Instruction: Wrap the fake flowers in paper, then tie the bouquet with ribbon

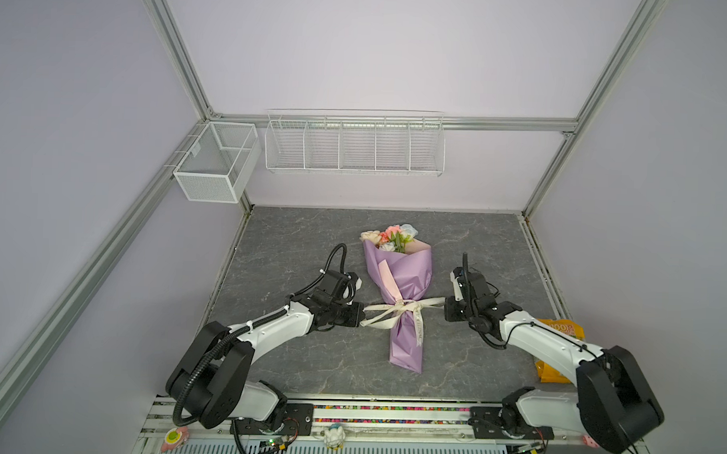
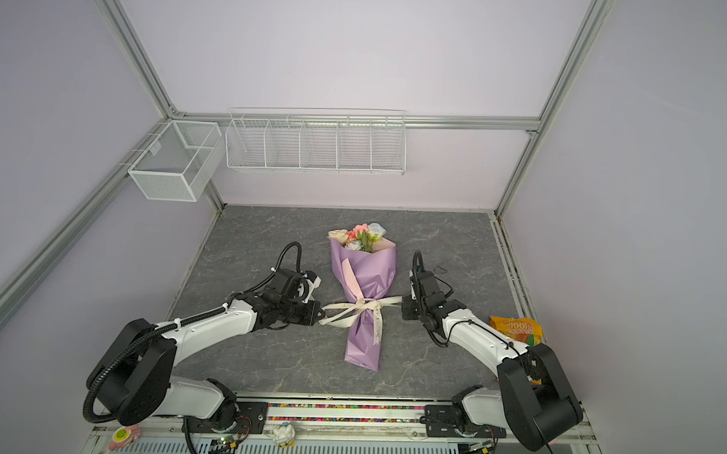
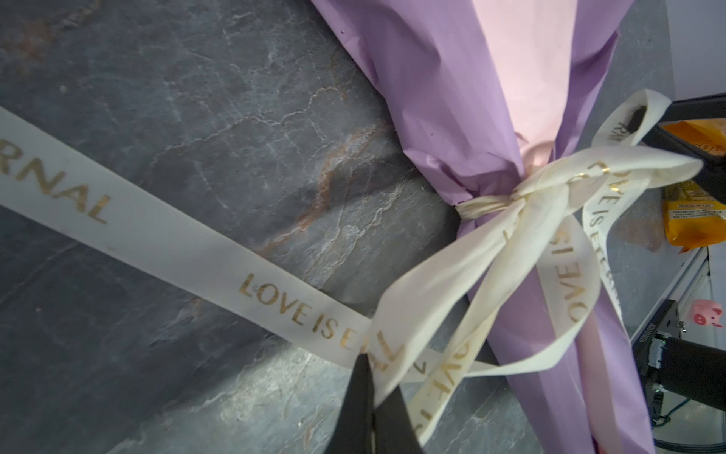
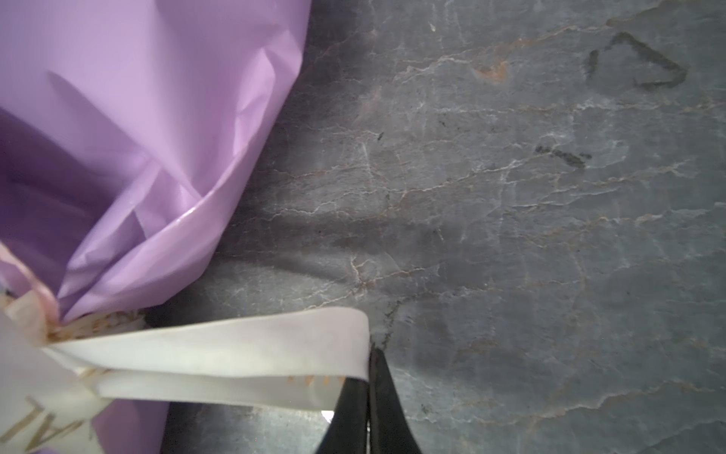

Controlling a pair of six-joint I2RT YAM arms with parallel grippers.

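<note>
Wrapped bouquet [image 1: 398, 275] hides its stems — left claw [image 3: 368, 363], right claw [image 4: 370, 355] pinch ribbon [image 1: 386, 311].

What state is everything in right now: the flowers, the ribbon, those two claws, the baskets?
bouquet: wrapped, lying flat.
ribbon: tied in a bow round the wrap's neck, loops pulled sideways.
left gripper: shut on one ribbon loop.
right gripper: shut on the opposite loop.
wire rack: hanging, empty.
mesh basket: hanging, empty.
snack bag: lying flat, partly hidden.

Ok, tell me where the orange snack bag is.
In both top views the orange snack bag lies at the table's right edge, beside the right arm, right of the bouquet.
</note>
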